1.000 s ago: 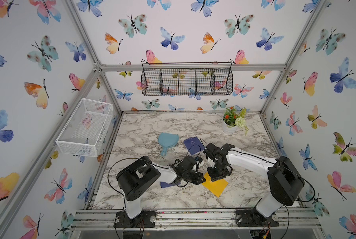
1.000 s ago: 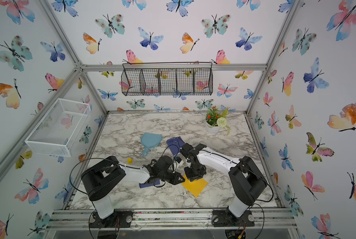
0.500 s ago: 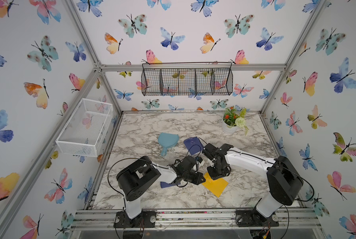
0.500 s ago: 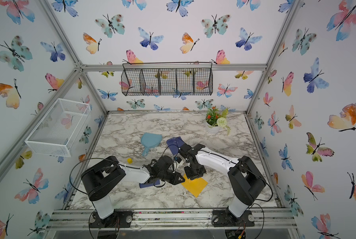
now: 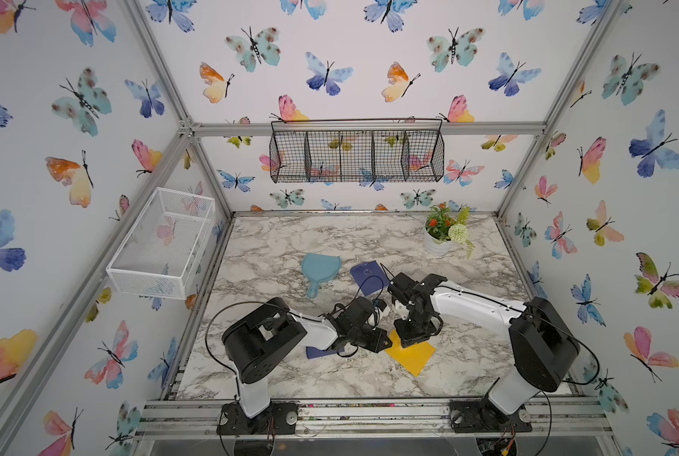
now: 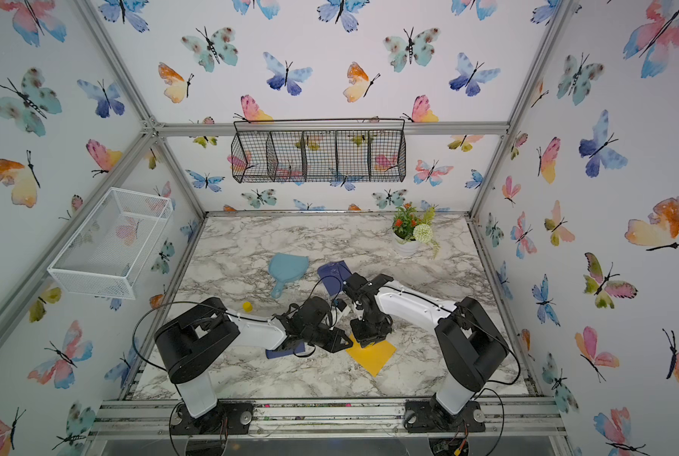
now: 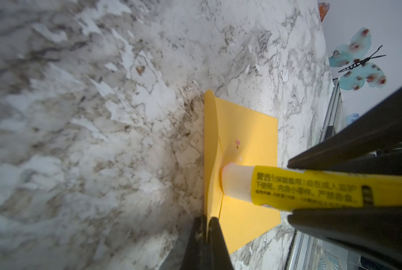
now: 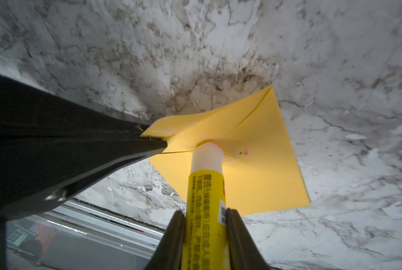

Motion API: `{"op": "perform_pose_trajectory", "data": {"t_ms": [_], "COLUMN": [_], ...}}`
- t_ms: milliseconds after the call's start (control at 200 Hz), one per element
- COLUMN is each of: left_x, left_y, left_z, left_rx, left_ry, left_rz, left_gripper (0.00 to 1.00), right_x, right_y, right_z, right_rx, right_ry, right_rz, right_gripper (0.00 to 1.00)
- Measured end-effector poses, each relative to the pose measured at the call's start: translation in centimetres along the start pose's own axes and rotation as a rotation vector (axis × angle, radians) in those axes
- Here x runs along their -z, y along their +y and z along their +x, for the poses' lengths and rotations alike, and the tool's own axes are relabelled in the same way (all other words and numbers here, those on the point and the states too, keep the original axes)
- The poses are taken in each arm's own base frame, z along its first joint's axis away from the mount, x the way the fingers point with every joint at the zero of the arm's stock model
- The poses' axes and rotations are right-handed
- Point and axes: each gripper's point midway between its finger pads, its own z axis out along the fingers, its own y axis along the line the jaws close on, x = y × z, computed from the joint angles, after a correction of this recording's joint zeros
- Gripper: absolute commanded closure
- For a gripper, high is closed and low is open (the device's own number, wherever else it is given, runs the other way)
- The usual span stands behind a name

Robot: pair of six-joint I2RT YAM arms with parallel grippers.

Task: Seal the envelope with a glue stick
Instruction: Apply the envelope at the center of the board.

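A yellow envelope [image 5: 412,355] [image 6: 373,355] lies on the marble table near the front middle. My left gripper [image 7: 208,218] is shut on the edge of its flap [image 7: 210,140] and holds the flap raised off the envelope's body [image 7: 249,131]. My right gripper [image 8: 205,214] is shut on the glue stick [image 8: 205,187], a yellow tube with black print. The stick's white tip [image 8: 208,152] presses on the envelope [image 8: 265,163] just under the lifted flap. In both top views the two grippers [image 5: 373,341] [image 5: 414,335] meet over the envelope's far-left corner.
A dark blue envelope [image 5: 369,276] and a light blue dustpan lie behind the arms. Another dark blue envelope [image 5: 318,351] sits under the left arm. A small yellow cap [image 6: 247,306] lies at the left, and a flower pot [image 5: 444,237] stands at the back right.
My right gripper with the glue stick is in about the same place over the envelope. The left gripper still holds the flap up in the same place.
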Motion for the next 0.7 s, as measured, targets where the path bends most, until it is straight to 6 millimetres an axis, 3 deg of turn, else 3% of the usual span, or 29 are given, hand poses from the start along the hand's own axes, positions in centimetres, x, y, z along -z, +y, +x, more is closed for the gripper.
{"op": "perform_pose_trajectory", "data": {"t_ms": [305,701], "left_x": [0.0,0.0], "left_y": [0.0,0.0], "left_z": [0.0,0.0], "left_rx": [0.0,0.0], "left_ry": [0.0,0.001], "left_rz": [0.0,-0.001], "left_gripper": [1.0,1.0], "right_x": [0.3,0.1], "right_y": [-1.3,0.4], "right_z": [-1.1,0.1], "right_rx": [-0.016,0.018], "right_ry": [-0.055,0.001], "right_rz": [0.103,-0.024], "right_gripper": [0.98,0.98]}}
